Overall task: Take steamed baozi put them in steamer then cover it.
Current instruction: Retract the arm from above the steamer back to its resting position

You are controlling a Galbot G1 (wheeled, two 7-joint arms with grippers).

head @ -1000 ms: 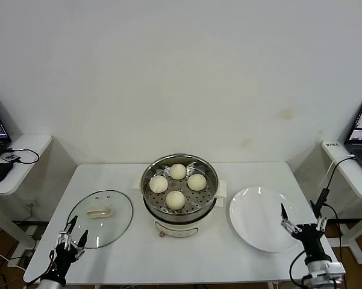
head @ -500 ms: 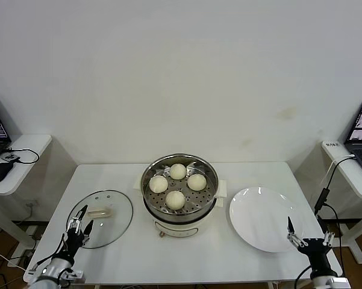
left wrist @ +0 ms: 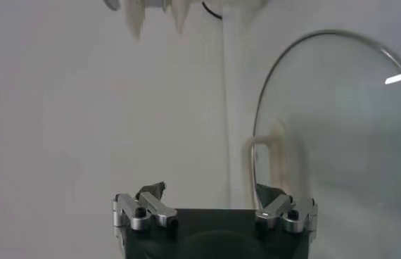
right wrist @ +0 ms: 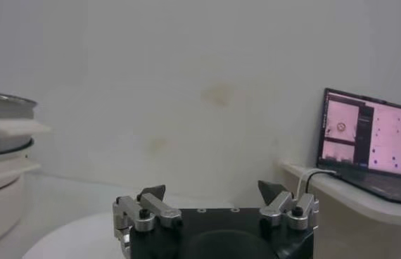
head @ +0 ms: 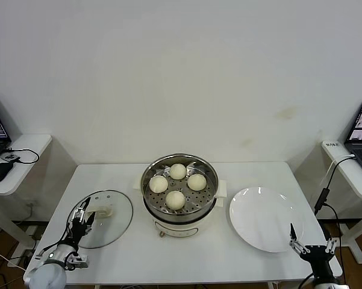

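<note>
my left gripper [head: 84, 218] hangs spread over the cover [head: 102, 218], left of its centre, its handle [head: 100, 212] just at 3 o'clock. my right gripper [head: 310, 248] sits spread at 5 o'clock of the plate [head: 262, 218]. four baozi [head: 176, 199] lie in the steamer [head: 179, 184] mid-table, uncovered, with the cover at its 8 o'clock

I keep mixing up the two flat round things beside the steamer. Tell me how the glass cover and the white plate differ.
The cover is clear glass with a metal rim; the plate is opaque white. The cover carries a cream handle at its centre; the plate is bare. The cover lies on the steamer's left, under the left pincer; the plate lies on its right. Both are round and rest on the table.
</note>
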